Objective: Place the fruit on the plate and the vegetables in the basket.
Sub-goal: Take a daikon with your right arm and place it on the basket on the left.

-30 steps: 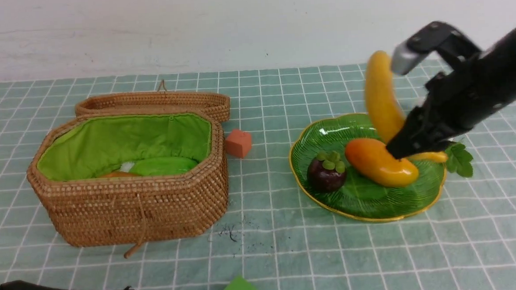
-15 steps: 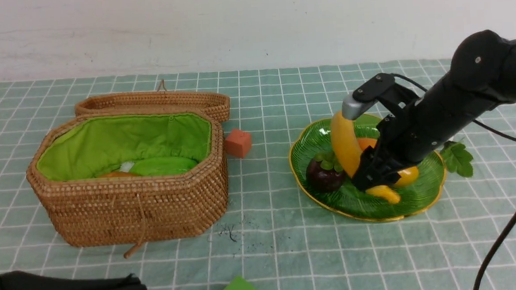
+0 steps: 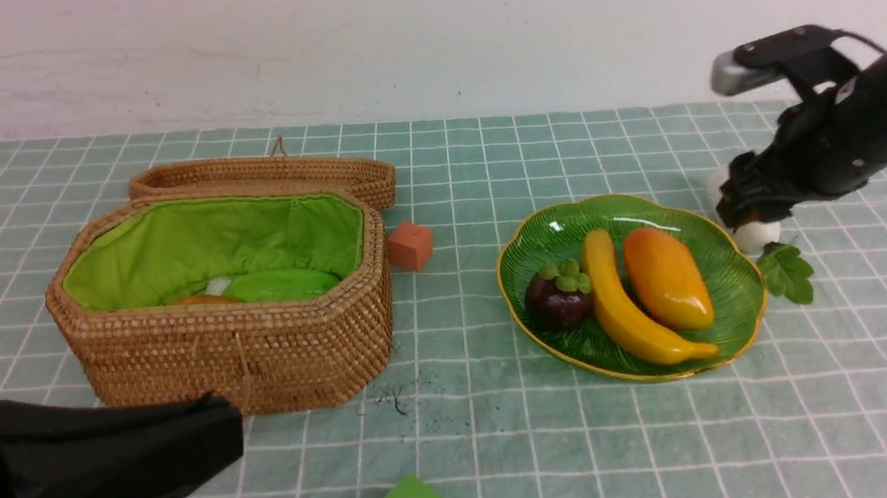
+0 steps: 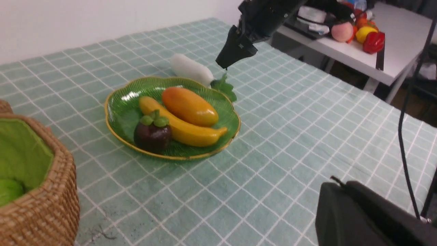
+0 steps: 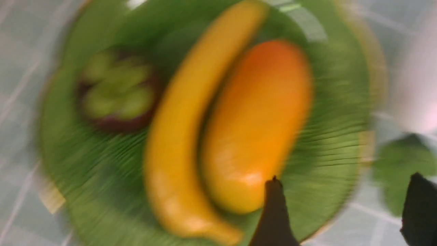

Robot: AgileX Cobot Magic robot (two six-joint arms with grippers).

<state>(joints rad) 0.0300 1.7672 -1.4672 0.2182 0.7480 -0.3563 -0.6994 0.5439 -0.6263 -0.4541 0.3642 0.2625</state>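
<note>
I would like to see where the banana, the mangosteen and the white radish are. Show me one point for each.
banana (image 3: 629, 307): front view, middle of its yellow body, on the plate.
mangosteen (image 3: 558, 310): front view, dark purple skin below the green cap.
white radish (image 4: 191, 69): left wrist view, middle of its white body, beside the plate.

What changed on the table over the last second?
The right tool let go of the banana, which now lies on the plate between mangosteen and mango, then drew back, open, over the radish. The left arm rose into view. The basket and both cubes stayed put.
</note>
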